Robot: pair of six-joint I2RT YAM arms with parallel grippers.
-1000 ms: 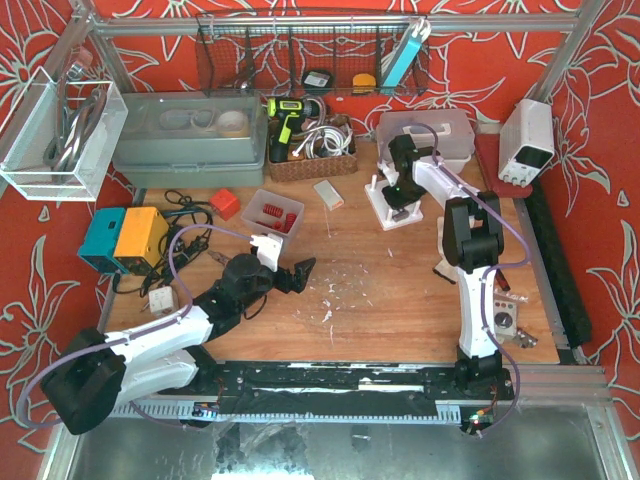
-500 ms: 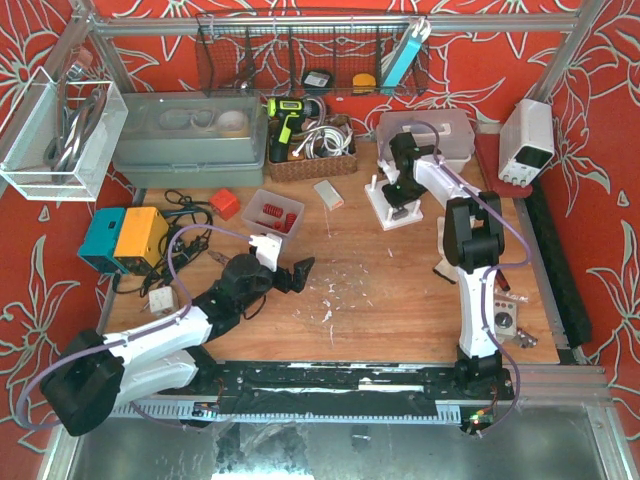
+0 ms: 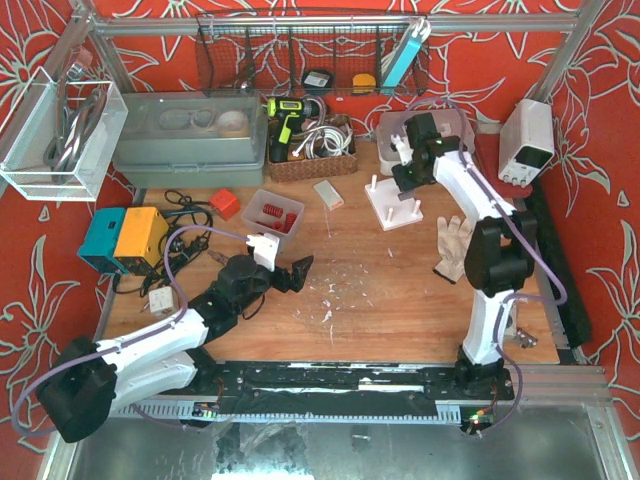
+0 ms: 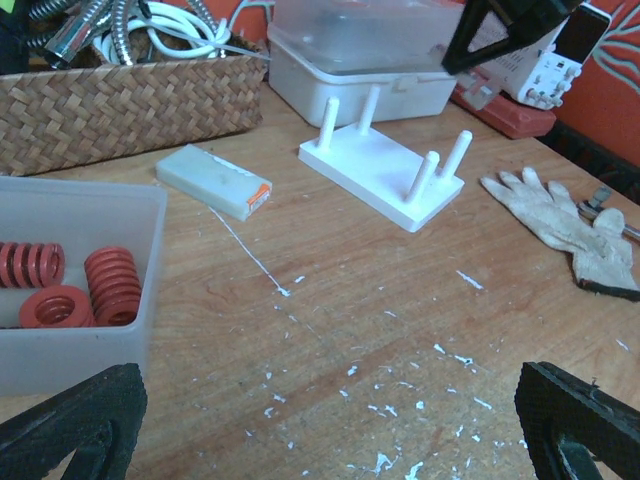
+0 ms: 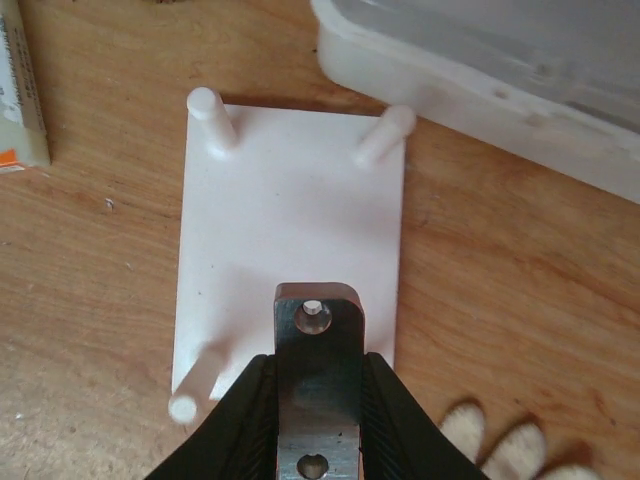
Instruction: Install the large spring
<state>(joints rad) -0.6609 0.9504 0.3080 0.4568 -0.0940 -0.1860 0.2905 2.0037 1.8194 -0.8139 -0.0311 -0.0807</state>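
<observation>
Hovering over: the right gripper hangs above one short edge of the white peg base.
Right claw: fingers drawn together with a metal piece held between them.
Left claw: the left gripper is spread wide and empty, low over the table.
Springs: 3 red springs lie in the translucent bin, well apart from the peg base.
Pegs: 4, all bare in the left wrist view.
Glove: a white glove lies beside the base.
</observation>
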